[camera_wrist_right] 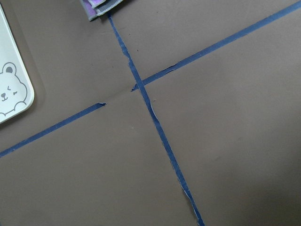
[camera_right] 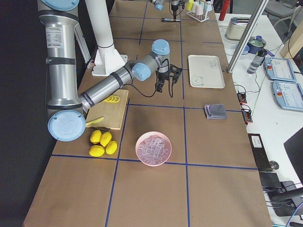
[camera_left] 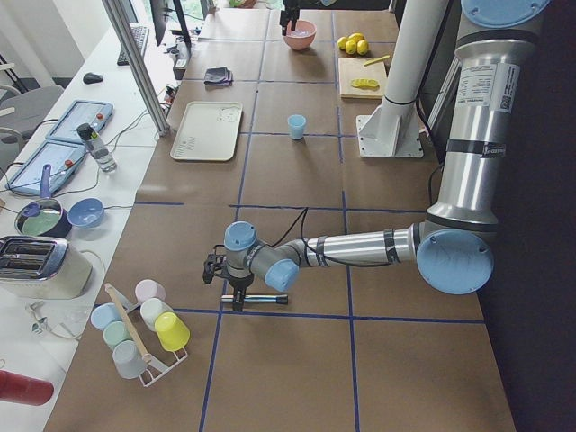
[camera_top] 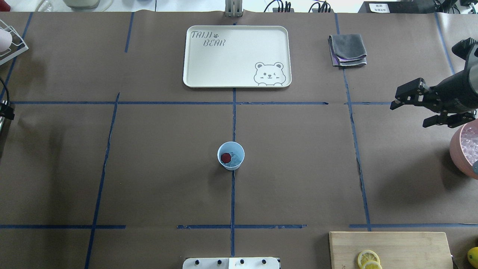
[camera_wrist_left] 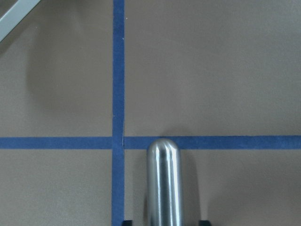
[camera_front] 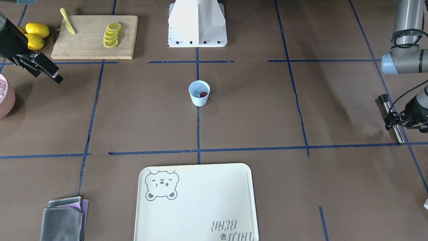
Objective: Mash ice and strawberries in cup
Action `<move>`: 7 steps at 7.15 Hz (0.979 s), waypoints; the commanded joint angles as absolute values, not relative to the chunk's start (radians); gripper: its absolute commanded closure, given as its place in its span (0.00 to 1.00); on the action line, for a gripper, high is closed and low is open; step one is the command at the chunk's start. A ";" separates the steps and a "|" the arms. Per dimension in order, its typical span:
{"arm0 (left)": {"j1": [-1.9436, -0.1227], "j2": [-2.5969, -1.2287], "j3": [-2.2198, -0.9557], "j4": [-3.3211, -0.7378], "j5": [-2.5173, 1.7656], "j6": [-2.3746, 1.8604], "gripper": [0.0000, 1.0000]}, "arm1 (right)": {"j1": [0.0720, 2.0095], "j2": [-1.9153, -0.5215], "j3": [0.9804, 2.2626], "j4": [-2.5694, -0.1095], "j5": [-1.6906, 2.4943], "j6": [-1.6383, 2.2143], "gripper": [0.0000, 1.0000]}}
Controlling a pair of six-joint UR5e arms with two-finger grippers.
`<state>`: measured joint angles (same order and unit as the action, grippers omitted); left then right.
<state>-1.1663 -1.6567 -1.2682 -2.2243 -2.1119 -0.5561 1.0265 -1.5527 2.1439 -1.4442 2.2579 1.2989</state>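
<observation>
**Masher not yet lifted; cup waits at centre**

Looking from above the robot, the left gripper (camera_front: 394,121) sits at 9 o'clock, jaws apart astride the steel masher (camera_wrist_left: 163,183) lying on the table. I'd call this the pickup step. Next it must clamp, lift and carry to the cup (camera_front: 199,100) at centre, which holds the strawberry (camera_top: 225,157) and ice (camera_top: 236,160).

The tray (camera_top: 209,67) at 12 lies off that route. The right gripper (camera_top: 409,115), spread and empty, hovers at 3 beside the pink bowl (camera_top: 456,155).

Left arm stretched out low, left gripper (camera_front: 394,121) pointing down, fingers either side of a metal rod (camera_front: 398,134), grip unclear; right gripper (camera_top: 409,114) raised, jaws apart, empty
</observation>
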 commanded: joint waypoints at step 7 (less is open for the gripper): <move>-1.514 -1.698 -1.315 -1.861 -2.383 -0.091 0.00 | 1.516 -1.686 1.975 -1.701 2.367 0.290 0.00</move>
<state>-1.4795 -1.6897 -1.3099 -1.9466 -2.3386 -0.1620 1.4252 -1.6667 2.0411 -1.6594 2.3663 0.5188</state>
